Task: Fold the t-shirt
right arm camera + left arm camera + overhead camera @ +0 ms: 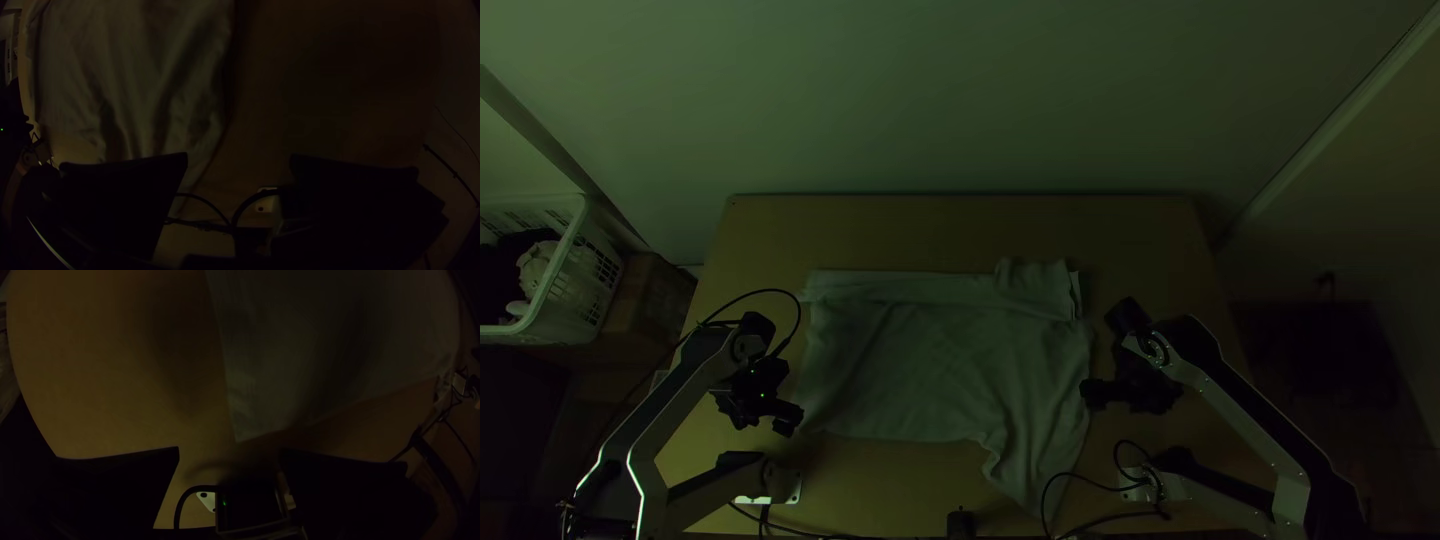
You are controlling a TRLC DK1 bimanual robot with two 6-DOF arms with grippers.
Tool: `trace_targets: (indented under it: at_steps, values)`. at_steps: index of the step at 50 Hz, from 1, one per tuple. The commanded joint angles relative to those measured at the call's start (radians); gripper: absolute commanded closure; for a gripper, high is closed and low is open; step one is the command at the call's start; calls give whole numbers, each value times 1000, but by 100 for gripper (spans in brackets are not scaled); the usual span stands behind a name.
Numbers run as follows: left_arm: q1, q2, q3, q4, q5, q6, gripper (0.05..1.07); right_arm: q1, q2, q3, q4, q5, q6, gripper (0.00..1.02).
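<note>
T-shirt lies mid-worktop, its far side apparently turned into a band, with a doubled piece at the right end; I judge folding barely begun. Main body is spread and wrinkled, a loose tail running towards the near edge. Left gripper and right gripper both open, empty. Black cable loops by that tail: snag risk. White basket sits beyond the left edge.

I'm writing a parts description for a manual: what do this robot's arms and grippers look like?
The left arm and right arm have pale, angular links and black joints. The left gripper and right gripper each have two wide, flat black fingers. A thin black cable loops by the left wrist, which shows small green lights.
</note>
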Motion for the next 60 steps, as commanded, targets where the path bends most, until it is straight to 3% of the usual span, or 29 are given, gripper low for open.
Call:
trace_targets:
  at_steps: [1, 13, 16, 27, 34, 36, 38, 44, 52, 60]
  values:
    - [-11, 46, -41, 1, -16, 29, 11, 12, 5, -34, -13, -7, 16, 9]
    - [-37, 95, -39, 46, -13, 29, 11, 12, 16, -54, -6, -7, 10, 10]
    - [-42, 103, -30, 61, -7, 26, 17, 12, 28, -54, -4, -7, 5, 10]
    - [-62, 152, -16, 86, 1, 20, 19, 9, 78, -55, 5, -7, -16, 10]
    - [-109, 161, -7, 89, 24, 17, 59, -8, 126, -57, 3, -24, -33, 10]
    - [-129, 156, -7, 92, 44, 25, 80, -8, 129, -58, 3, -24, -35, 10]
    - [-137, 152, -2, 115, 76, 25, 106, -8, 132, -61, 3, -24, -35, 10]
    - [-135, 162, 24, 124, 151, 28, 104, 0, 135, -72, 3, -40, -38, 10]
    - [-132, 169, 47, 120, 180, 29, 104, 18, 128, -87, 16, -111, -38, 10]
    - [-126, 178, 61, 121, 183, 32, 104, 98, 137, -118, 49, -131, -13, 10]
